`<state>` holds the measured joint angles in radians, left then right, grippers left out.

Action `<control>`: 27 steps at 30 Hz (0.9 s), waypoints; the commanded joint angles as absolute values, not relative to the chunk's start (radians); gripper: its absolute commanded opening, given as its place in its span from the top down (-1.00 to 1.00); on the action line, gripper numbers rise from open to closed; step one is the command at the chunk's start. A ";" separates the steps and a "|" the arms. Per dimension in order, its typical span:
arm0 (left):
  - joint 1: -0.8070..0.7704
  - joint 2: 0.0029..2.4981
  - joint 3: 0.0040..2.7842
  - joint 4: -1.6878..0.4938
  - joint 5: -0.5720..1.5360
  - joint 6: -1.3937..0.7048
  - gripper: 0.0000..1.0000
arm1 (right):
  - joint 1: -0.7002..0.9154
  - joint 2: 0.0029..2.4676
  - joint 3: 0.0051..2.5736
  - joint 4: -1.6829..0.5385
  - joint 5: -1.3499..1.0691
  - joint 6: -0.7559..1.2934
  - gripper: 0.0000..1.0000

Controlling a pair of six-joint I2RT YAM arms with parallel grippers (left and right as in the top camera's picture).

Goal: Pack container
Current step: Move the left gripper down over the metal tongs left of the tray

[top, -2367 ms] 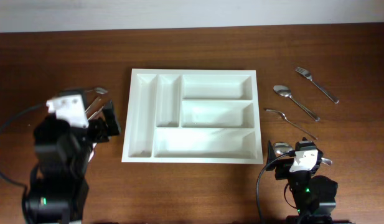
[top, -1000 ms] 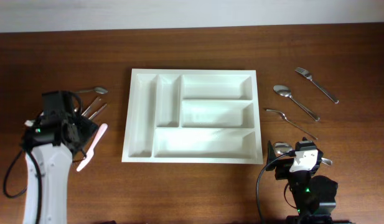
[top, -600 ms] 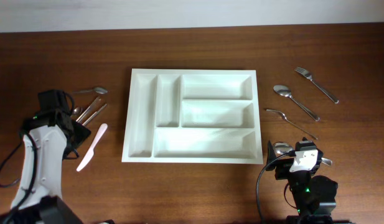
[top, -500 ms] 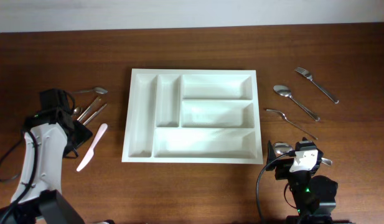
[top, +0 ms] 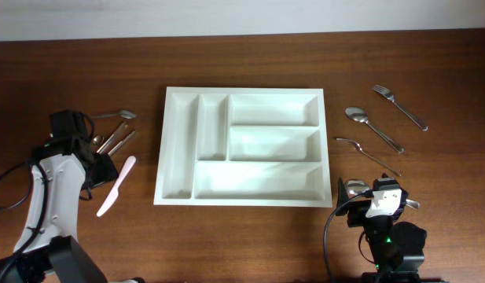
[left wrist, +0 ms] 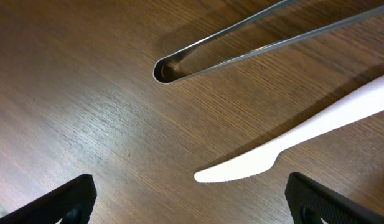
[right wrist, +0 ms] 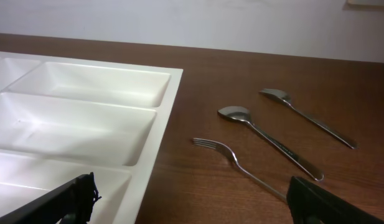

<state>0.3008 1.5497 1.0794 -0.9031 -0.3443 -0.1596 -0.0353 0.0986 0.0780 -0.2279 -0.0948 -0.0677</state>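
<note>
Brown wooden counter (top: 242, 63). White plastic tray (top: 258, 179) lies flat at its centre. It has five empty compartments: two narrow upright ones at left, two short ones stacked at upper right, one long one along the near edge.

Left gripper (left wrist: 188, 190): jaws spread wide, holding nothing, over a white plastic knife (top: 116, 185) left of the tray.

Right gripper (right wrist: 190, 186): jaws spread, by the tray's near right corner.

Spoon (top: 373, 129) and fork (top: 399, 107) lie right of the tray.
</note>
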 commanded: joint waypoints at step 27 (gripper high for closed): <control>0.318 1.822 1.097 -0.635 -0.146 0.565 -0.91 | -0.027 0.088 0.069 -0.227 -0.103 -0.070 -0.98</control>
<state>0.3111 1.8076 1.0870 -0.6388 -0.1574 0.5434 -0.0353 0.0986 0.0780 -0.2279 -0.0948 -0.0673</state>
